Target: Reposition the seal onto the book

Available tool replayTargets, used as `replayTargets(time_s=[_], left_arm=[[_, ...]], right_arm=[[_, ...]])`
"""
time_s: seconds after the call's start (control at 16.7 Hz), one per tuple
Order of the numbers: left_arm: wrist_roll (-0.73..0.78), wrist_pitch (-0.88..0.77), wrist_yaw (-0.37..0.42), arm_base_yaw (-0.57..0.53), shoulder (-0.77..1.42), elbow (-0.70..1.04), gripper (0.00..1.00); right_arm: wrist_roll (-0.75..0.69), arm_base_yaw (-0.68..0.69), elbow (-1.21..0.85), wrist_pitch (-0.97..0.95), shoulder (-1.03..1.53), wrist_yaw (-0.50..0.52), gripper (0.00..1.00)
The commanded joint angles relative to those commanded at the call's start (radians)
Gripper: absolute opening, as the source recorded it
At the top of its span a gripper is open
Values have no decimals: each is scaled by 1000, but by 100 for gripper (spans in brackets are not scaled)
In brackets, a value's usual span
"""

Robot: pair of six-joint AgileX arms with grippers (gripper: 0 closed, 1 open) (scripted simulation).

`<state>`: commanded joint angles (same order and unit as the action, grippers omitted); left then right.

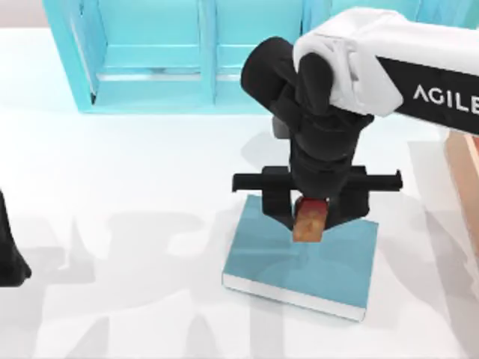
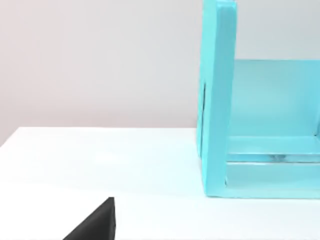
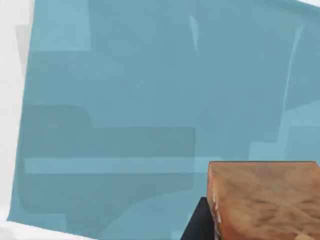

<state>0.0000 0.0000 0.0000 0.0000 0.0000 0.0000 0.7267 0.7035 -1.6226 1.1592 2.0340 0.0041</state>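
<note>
1. Seal [image 1: 309, 220], a small mottled reddish-brown block, sits pinched in my right hand [image 1: 310, 217], directly above the thick teal-blue hardback book [image 1: 299, 263].
2. Next: lower gently, then release.
3. Left hand [image 1: 9, 254] idles far aside.

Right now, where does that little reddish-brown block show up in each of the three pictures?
Top view: the seal hangs in the right pincer over the far part of the book, right of centre.
Left wrist view: it looks across the white table at the cyan bookshelf.
Right wrist view: the seal sits at the lower right, against the teal cover.
Shared landmark: the book, in the top and right wrist views.
</note>
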Motion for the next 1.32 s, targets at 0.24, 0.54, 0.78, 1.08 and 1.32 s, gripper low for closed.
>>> replayTargets(time_s=[0.24,0.54,0.78,1.08,1.32], left_arm=[[0,0,0,0,0,0,100],[0,0,0,0,0,0,100],[0,0,0,0,0,0,100],[0,0,0,0,0,0,100],[0,0,0,0,0,0,100]], right_arm=[[1,-3,-4,4,-4,-2,0],[0,0,-15,18,-3,0,0],[0,0,-15,18,-3,0,23],[0,0,-15,18,-3,0,60],[0,0,-15,18,-3,0,90]])
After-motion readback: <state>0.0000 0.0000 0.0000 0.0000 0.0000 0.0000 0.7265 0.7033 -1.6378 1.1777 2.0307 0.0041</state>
